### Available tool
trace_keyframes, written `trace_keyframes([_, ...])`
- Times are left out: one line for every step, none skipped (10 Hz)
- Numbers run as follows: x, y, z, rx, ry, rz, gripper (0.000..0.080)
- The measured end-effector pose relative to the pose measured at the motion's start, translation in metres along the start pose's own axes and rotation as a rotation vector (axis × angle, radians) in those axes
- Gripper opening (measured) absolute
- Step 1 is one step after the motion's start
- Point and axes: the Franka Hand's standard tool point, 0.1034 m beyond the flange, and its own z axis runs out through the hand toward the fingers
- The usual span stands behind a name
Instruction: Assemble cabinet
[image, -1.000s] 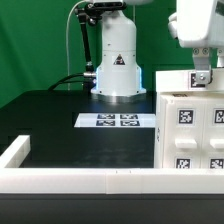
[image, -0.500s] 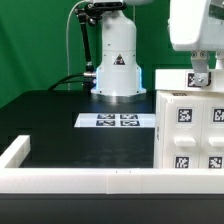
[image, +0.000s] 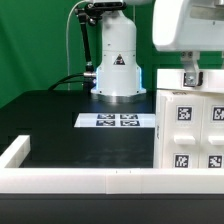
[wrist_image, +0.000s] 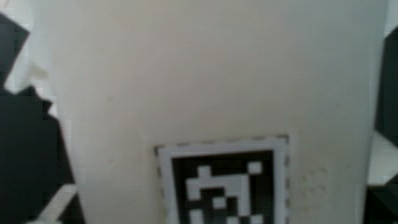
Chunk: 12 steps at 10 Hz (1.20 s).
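1. At the exterior view's right stands the cabinet (image: 192, 125), the gripper (image: 191, 78) just above its top edge; whether the grip is closed, I cannot tell.
2. Marker board (image: 118, 121) lies behind, near the arm base (image: 117, 62).
3. White rail (image: 70, 180) borders the front; table (image: 80, 145) between shows bare.

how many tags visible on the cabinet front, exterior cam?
4. On the large white plastic cabinet, two black-and-white square tags sit in an upper row and two in a lower row. The frame edge crops the cabinet, so more may be hidden.

Black table (image: 55, 125) with marker board (image: 117, 121), cabinet (image: 190, 130)
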Motion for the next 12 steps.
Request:
trace_keyframes([0.001, 0.002, 0.001, -0.010, 0.023, 0.088, 0.0564])
trace_keyframes([0.002, 0.004, 0.001, -0.016, 0.041, 0.214, 0.0566])
trace_keyframes([0.001, 0.006, 0.002, -0.018, 0.048, 0.256, 0.0566])
trace_keyframes([0.001, 0.009, 0.003, -0.018, 0.052, 0.349, 0.0566])
trace_keyframes([0.001, 0.010, 0.003, -0.016, 0.056, 0.412, 0.0566])
trace_keyframes([0.001, 0.011, 0.003, -0.013, 0.059, 0.515, 0.0566])
trace_keyframes([0.001, 0.011, 0.003, -0.011, 0.060, 0.610, 0.0566])
trace_keyframes([0.001, 0.012, 0.003, -0.010, 0.061, 0.655, 0.0566])
trace_keyframes([0.001, 0.013, 0.002, -0.008, 0.061, 0.720, 0.0566])
trace_keyframes([0.000, 0.013, 0.002, -0.008, 0.062, 0.765, 0.0566])
trace_keyframes([0.000, 0.014, 0.002, -0.005, 0.063, 0.868, 0.0566])
trace_keyframes([0.000, 0.015, 0.002, -0.004, 0.063, 0.900, 0.0566])
